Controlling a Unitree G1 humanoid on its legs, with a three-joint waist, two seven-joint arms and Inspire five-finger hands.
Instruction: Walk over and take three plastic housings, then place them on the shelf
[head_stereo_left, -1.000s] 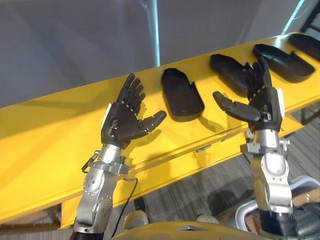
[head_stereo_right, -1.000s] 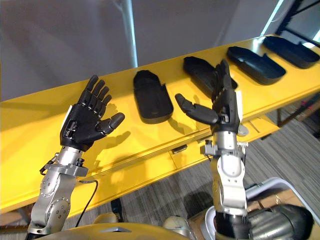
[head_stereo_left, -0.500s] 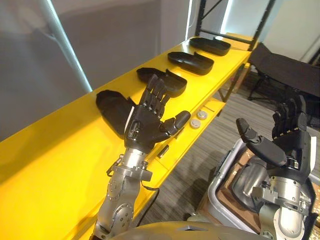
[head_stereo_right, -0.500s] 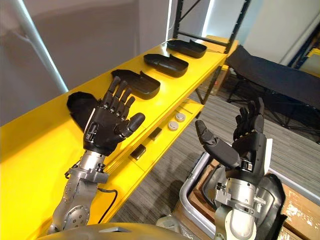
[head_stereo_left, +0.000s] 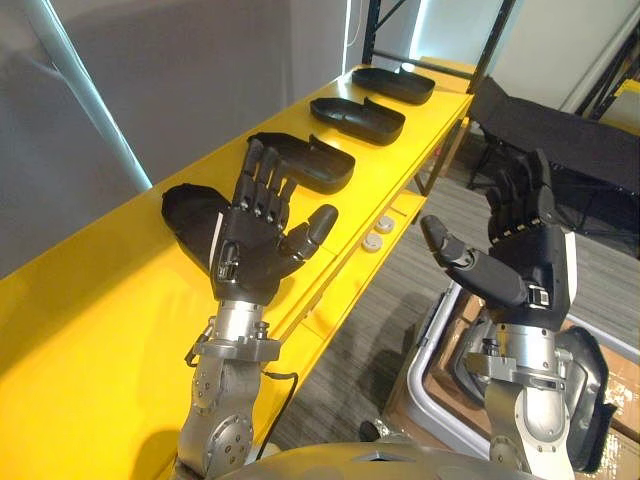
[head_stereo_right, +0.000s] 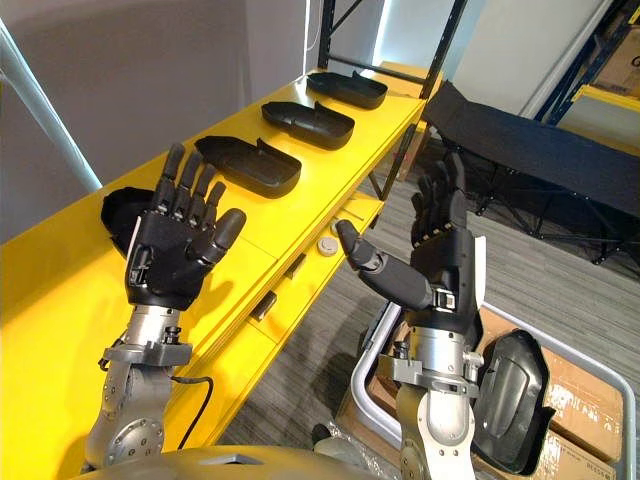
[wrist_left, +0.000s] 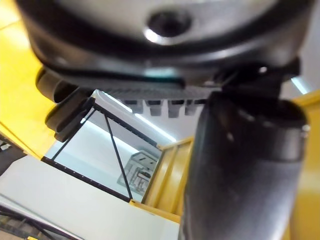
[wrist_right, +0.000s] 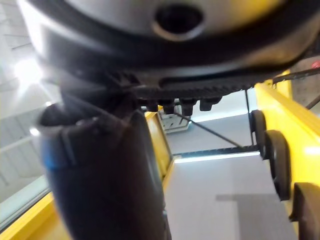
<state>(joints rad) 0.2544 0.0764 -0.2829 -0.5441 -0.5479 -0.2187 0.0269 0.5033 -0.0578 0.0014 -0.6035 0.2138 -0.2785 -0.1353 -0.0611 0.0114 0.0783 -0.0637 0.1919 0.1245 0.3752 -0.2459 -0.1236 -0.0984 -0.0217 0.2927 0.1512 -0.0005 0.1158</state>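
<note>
Several black plastic housings lie in a row along the top of the long yellow shelf (head_stereo_left: 120, 330). The nearest housing (head_stereo_left: 188, 214) is partly hidden behind my left hand (head_stereo_left: 252, 255). Further along lie a second housing (head_stereo_left: 308, 162), a third housing (head_stereo_left: 357, 118) and one at the far end (head_stereo_left: 393, 84). My left hand is raised over the shelf's front edge, open, holding nothing. My right hand (head_stereo_left: 522, 262) is raised off the shelf, above the floor, open and empty too.
A grey-rimmed cart (head_stereo_right: 372, 372) with cardboard and a black housing (head_stereo_right: 510, 398) stands at the lower right. Round parts (head_stereo_left: 378, 226) lie on the yellow lower ledge. A black cot (head_stereo_left: 560, 128) and dark rack posts (head_stereo_left: 500, 45) stand beyond the shelf's end.
The whole picture has swung from facing the shelf to looking along it, so the camera moved. Both hands stay open and empty; the right hand now sits a little lower in view.
</note>
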